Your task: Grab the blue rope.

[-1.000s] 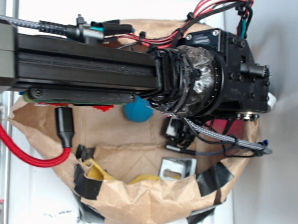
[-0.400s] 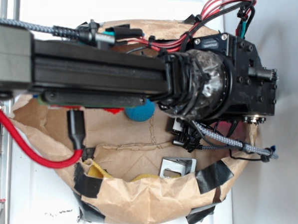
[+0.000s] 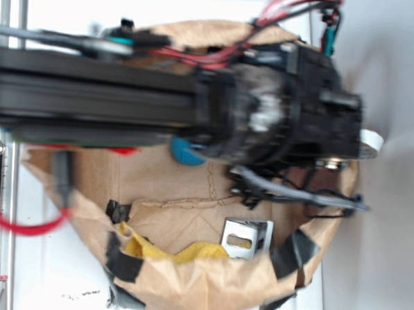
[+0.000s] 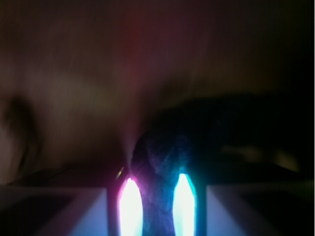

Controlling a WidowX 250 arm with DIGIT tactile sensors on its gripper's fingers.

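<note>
We see a crumpled matt brown paper bowl (image 3: 207,280) patched with glossy black tape (image 3: 291,251), holding a shiny metal bracket (image 3: 246,237).

Arm (image 3: 92,97) blurred, stretched across frame; gripper (image 4: 155,206) state unclear.

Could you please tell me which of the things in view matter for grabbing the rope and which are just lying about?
For the job:
blue rope, likely the dim dark shape in the wrist view; not seen in the exterior view.

Lying about:
teal ball
yellow cloth
metal bracket
taped paper bag
</note>
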